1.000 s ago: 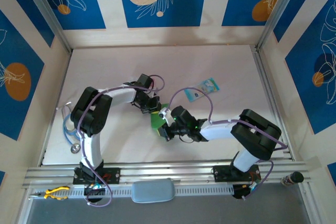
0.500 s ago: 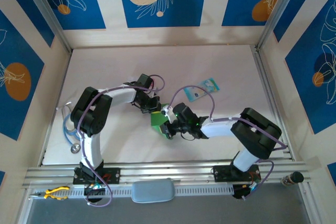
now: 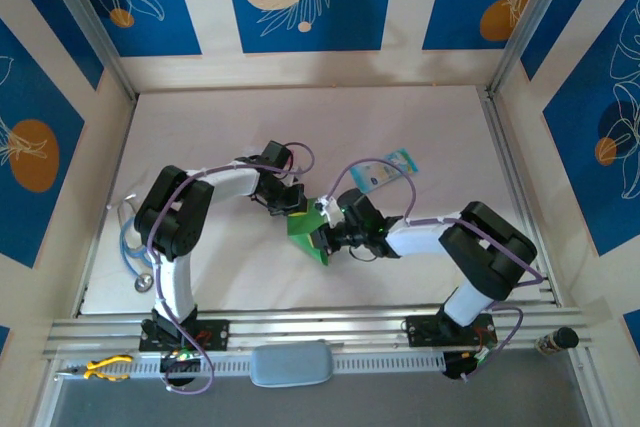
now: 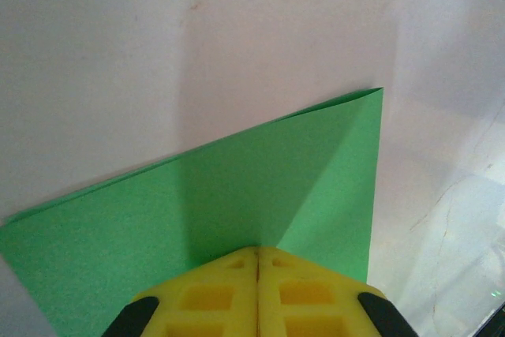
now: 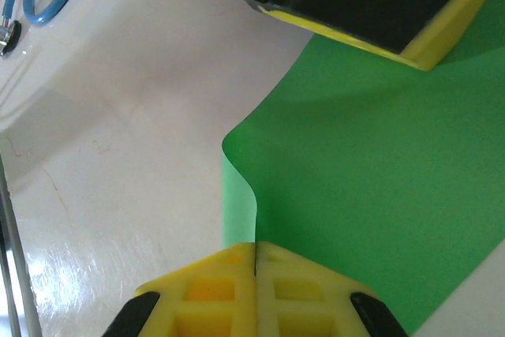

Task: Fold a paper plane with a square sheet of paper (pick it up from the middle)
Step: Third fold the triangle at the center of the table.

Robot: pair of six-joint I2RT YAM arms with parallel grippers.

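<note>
Top external view shows you both arms bent at the elbow and reaching inward. The left arm's forearm runs rightward from its raised elbow, and the right arm's forearm runs leftward, low over the worktop (image 3: 250, 127). Your left pincer (image 3: 292, 205) and right pincer (image 3: 322, 235) meet near the middle of the worktop, on opposite edges of the square sheet of paper (image 3: 303, 231).

On the left wrist camera, the left pincer (image 4: 257, 252) has its yellow pads pressed together on the near edge of the sheet (image 4: 237, 195). The sheet is folded double and is held up between the pincers, with a diagonal crease running out from the grip.

On the right wrist camera, the right pincer (image 5: 254, 247) is likewise clamped onto the sheet (image 5: 379, 195), whose edge curls upward just beside the pads. The left pincer (image 5: 371, 5) sits across the sheet from it.

The worktop is pale and glossy. A blue stethoscope (image 3: 130, 237) lies at its left edge, and a pale blue packet (image 3: 385, 172) lies beyond the right forearm. Blue panels with leaf drawings line the walls. Yellow-handled pliers (image 3: 105, 367) rest on the front rail.
</note>
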